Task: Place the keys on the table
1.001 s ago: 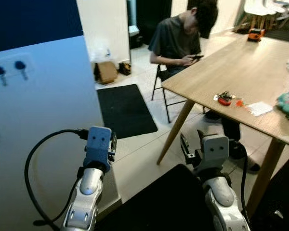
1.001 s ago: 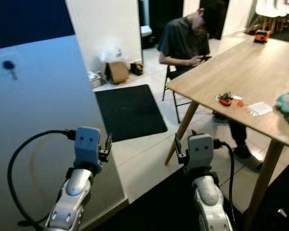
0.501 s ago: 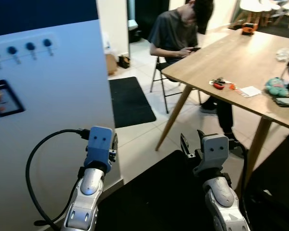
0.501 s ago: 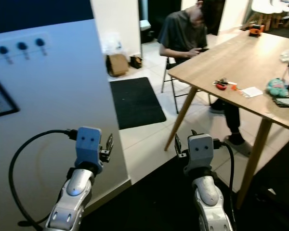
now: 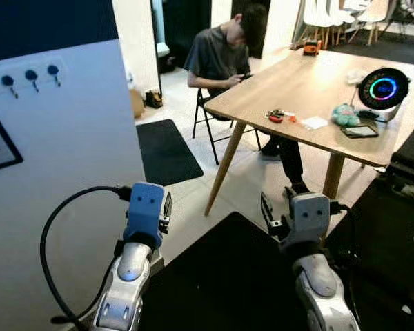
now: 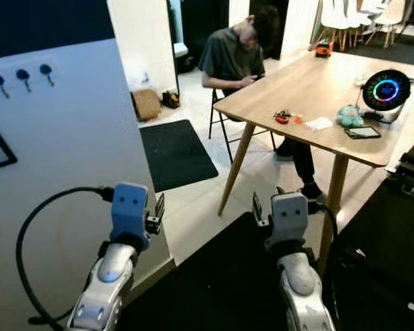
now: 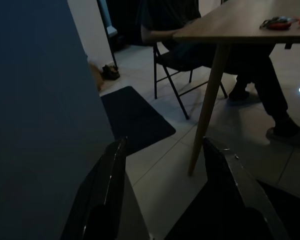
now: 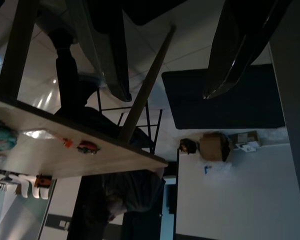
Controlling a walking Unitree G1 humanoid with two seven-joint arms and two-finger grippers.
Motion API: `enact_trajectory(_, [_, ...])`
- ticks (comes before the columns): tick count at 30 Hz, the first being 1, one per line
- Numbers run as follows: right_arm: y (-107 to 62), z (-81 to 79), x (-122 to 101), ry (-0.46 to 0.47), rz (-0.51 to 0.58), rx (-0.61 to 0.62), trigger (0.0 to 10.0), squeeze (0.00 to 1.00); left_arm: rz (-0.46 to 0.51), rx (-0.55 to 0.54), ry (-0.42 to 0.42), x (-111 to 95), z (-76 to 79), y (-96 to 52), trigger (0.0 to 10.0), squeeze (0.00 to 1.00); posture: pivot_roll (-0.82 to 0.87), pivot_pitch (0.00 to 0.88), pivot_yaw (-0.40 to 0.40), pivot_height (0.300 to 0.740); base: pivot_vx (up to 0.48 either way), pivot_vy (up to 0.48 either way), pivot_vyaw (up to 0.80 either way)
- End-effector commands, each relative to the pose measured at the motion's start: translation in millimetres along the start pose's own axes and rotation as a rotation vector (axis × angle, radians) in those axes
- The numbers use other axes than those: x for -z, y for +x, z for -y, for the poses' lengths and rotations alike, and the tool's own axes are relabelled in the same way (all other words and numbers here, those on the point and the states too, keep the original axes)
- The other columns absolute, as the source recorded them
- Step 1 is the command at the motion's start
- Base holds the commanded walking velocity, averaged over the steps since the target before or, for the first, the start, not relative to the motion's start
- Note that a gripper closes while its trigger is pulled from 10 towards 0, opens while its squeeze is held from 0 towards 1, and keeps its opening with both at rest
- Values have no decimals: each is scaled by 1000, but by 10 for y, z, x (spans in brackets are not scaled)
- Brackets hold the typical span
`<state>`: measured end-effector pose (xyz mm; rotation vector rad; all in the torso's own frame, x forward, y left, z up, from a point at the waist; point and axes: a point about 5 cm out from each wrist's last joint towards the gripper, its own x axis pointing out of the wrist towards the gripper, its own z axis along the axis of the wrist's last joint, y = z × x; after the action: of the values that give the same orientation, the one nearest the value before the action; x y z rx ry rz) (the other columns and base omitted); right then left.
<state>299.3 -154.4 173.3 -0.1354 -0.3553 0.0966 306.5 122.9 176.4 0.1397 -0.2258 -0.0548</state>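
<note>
In the upper right of the head views stands a light wooden counter [image 5: 310, 83] on slanted legs, set on a floor of pale tiles [image 5: 245, 183]. The keys [image 5: 274, 115], a small bunch with a red tag, lie on the counter near its nearer long edge, just beside a small orange bit and a white slip of paper [image 5: 315, 123]. Further right along the same surface sit a teal plush toy [image 5: 345, 114], a dark phone [image 5: 359, 131] and a round black device with a glowing coloured ring [image 5: 383, 89]; a small orange toy car [image 5: 312, 47] rests at the counter's far end.

A person [image 5: 224, 55] in a dark grey shirt sits on a black folding chair [image 5: 210, 124] at the far corner, head bent over something held in both hands. A black mat [image 5: 167, 150] lies on the tiles at centre left, with a cardboard box [image 6: 146, 105] against the wall behind it. A white panel [image 5: 62, 138] covers the left of the frame, with a row of dark round hooks [image 5: 29, 77] near its top and a small dark framed item at its left edge. White chairs [image 5: 355, 14] stand at the top right.

At the bottom of the frame both arms are raised over a black surface. The left gripper [image 7: 165, 150] points forward beside the panel, its jaws spread apart and holding nothing. The right gripper [image 8: 165, 55] has its jaws spread wide too, empty, well apart from the keys.
</note>
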Motion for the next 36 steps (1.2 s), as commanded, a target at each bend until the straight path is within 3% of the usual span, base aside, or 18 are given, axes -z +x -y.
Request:
enact_trajectory(1, [-14, -7, 27, 4, -9, 2, 10000, 0, -17, 4, 5, 37, -4, -18, 10000, 0, 1, 164, 47, 740, 0, 0, 0])
enact_trajectory(12, [4, -17, 23, -25, -11, -20, 10000, 0, -17, 5, 9, 39, 1, -9, 10000, 0, 0, 157, 45, 740, 0, 0, 135])
enact_trajectory(36, [-7, -10, 23, -29, -12, -19, 10000, 0, -22, 3, 11, 47, 4, -13, 10000, 0, 0, 165, 47, 740, 0, 0, 732])
